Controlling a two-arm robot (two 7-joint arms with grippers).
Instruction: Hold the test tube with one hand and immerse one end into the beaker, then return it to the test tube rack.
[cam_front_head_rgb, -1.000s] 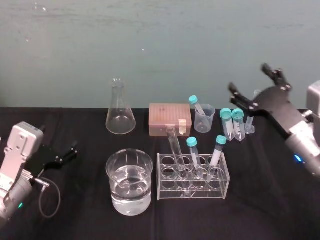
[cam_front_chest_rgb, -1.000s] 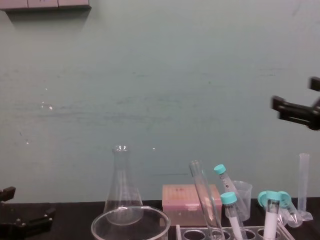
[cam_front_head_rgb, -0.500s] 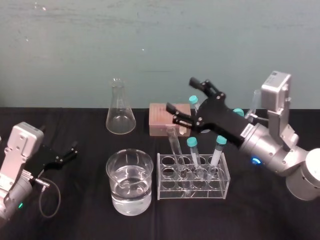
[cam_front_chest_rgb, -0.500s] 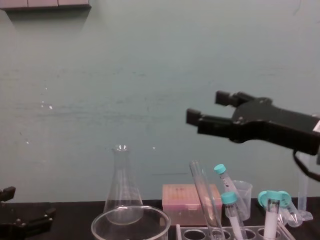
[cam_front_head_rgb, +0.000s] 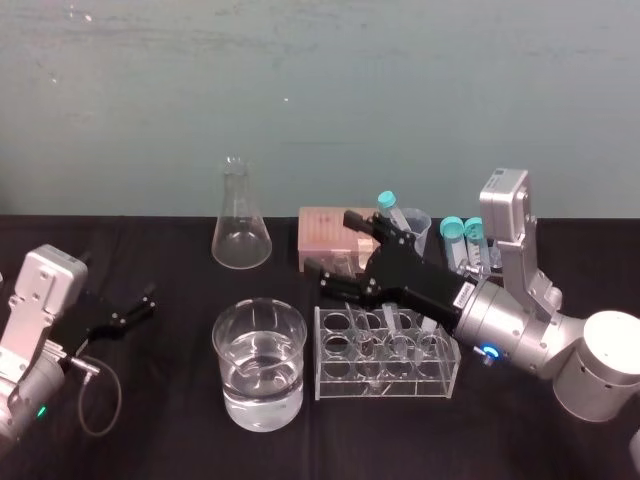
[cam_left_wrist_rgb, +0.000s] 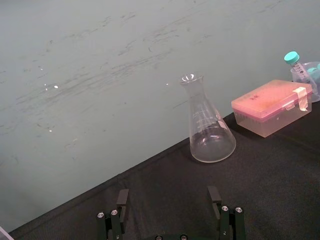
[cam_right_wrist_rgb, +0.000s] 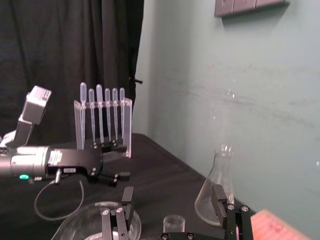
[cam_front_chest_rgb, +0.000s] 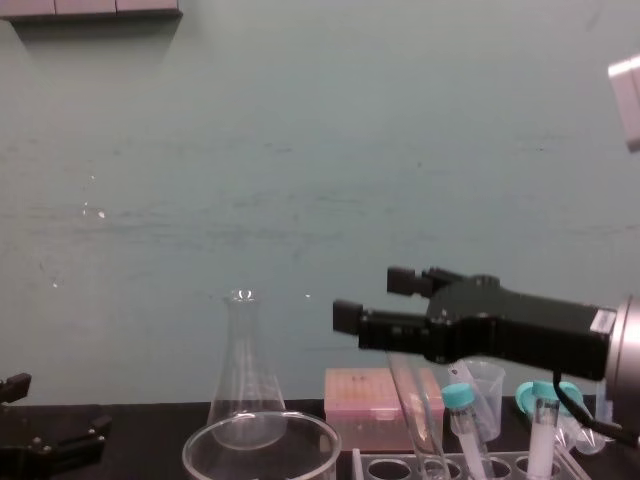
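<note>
Right gripper (cam_front_head_rgb: 338, 248), jaws apart, has swept in from the right to straddle the top of the slim clear glass test tube (cam_front_chest_rgb: 413, 405) leaning in the clear plastic rack (cam_front_head_rgb: 330, 385), ready to grasp; left gripper (cam_front_head_rgb: 135, 305) idles left.

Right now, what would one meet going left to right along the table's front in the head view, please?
Left claw, beaker, test tube rack; the open right claw overlaps the rack, so it is left unplaced.
</note>
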